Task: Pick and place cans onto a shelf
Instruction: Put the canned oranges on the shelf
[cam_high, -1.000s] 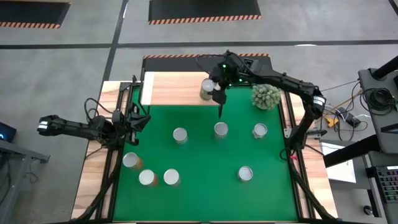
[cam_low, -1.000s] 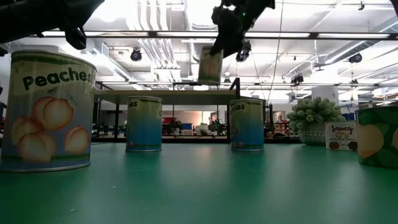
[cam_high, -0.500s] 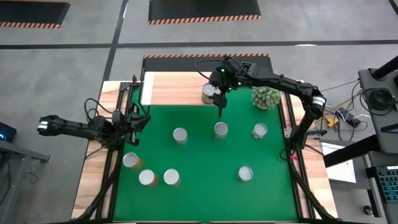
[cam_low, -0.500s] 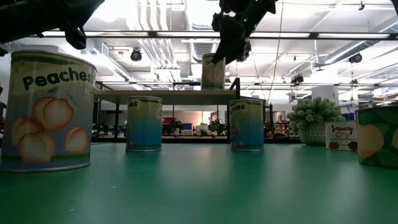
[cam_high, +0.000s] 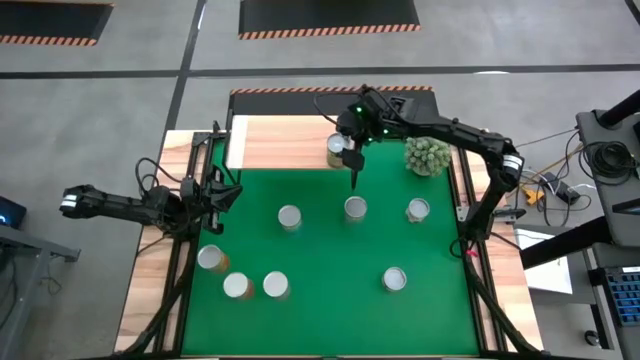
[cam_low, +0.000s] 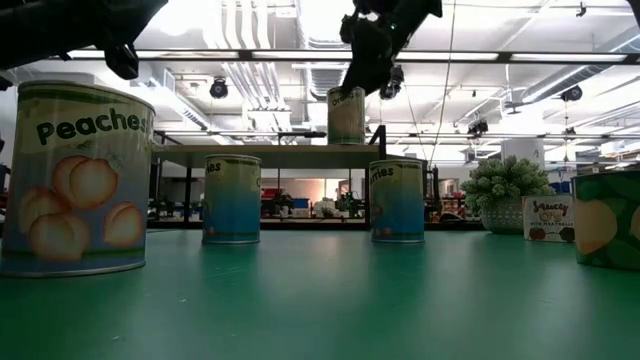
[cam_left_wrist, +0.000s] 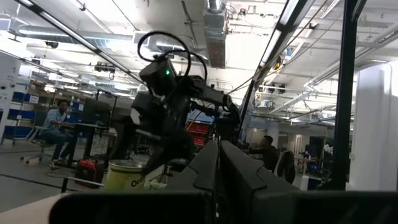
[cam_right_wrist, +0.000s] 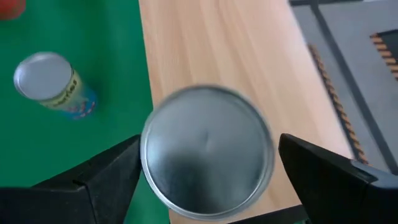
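Observation:
One can (cam_high: 337, 148) with a pale green label stands upright on the light-wood shelf (cam_high: 280, 142) at the table's far edge; it also shows in the low view (cam_low: 347, 115). My right gripper (cam_right_wrist: 208, 155) hangs open just above it, a finger on either side of its silvery top (cam_right_wrist: 208, 152). Several other cans stand on the green mat, among them a middle one (cam_high: 355, 208) and the near-left ones (cam_high: 236, 286). My left gripper (cam_high: 215, 195) waits shut and empty at the table's left edge.
A fuzzy pale-green ball plant (cam_high: 428, 155) stands just right of the shelf's can. Cans stand in a row at mid-mat (cam_high: 289, 216) (cam_high: 417, 210), one at the near right (cam_high: 394, 279). The shelf's left part (cam_high: 265, 145) is bare wood.
My right gripper has lowered the can, which hung tilted above the shelf, until it stands upright on the board. The gripper has then opened wider, and its fingers are now at the height of the can's top.

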